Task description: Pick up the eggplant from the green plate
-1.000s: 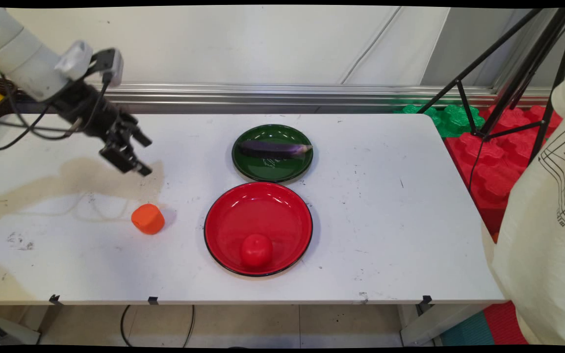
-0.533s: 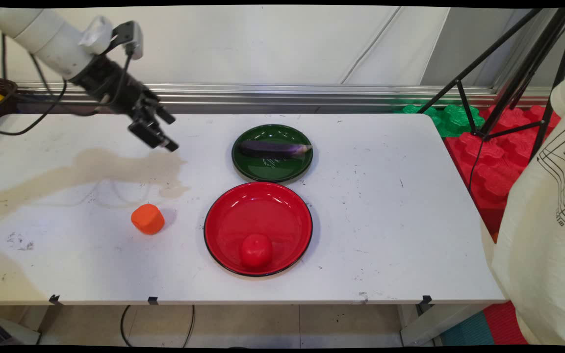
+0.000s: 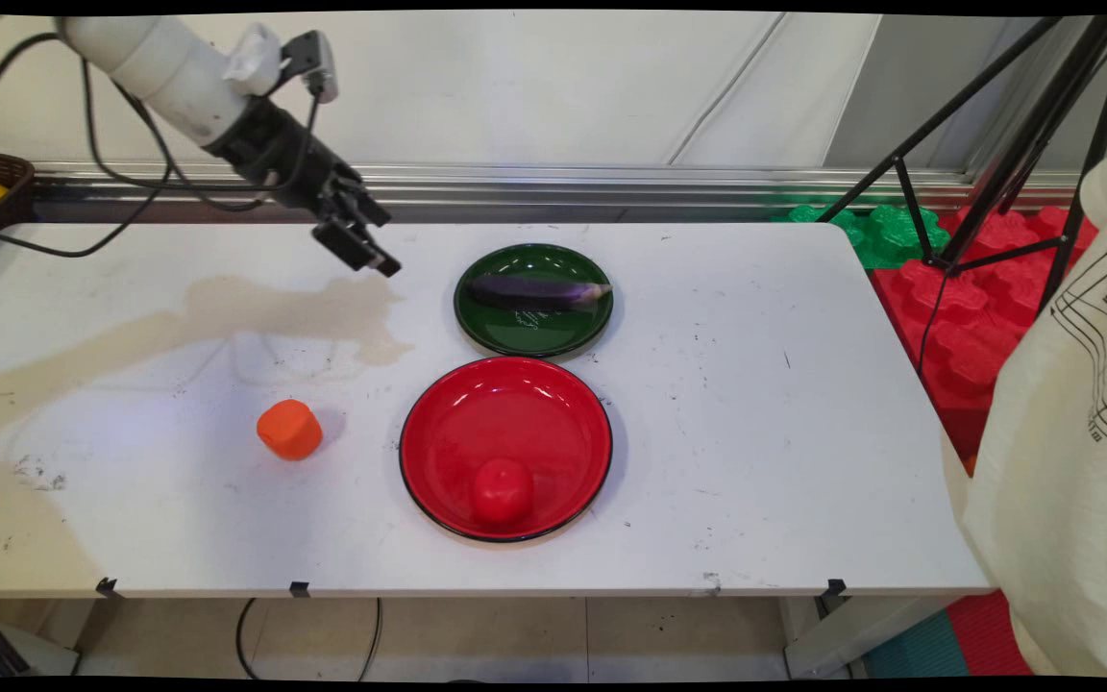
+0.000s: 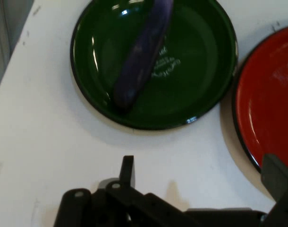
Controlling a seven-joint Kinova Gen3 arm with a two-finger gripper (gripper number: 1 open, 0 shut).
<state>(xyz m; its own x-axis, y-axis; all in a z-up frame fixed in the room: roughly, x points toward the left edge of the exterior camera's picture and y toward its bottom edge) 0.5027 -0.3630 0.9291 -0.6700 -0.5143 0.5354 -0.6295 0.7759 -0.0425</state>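
Claw empty above table beside partly cropped eggplant

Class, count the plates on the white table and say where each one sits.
2. The green plate holding the eggplant sits toward the far edge; the red plate with the tomato sits directly nearer the camera. None seem hidden.
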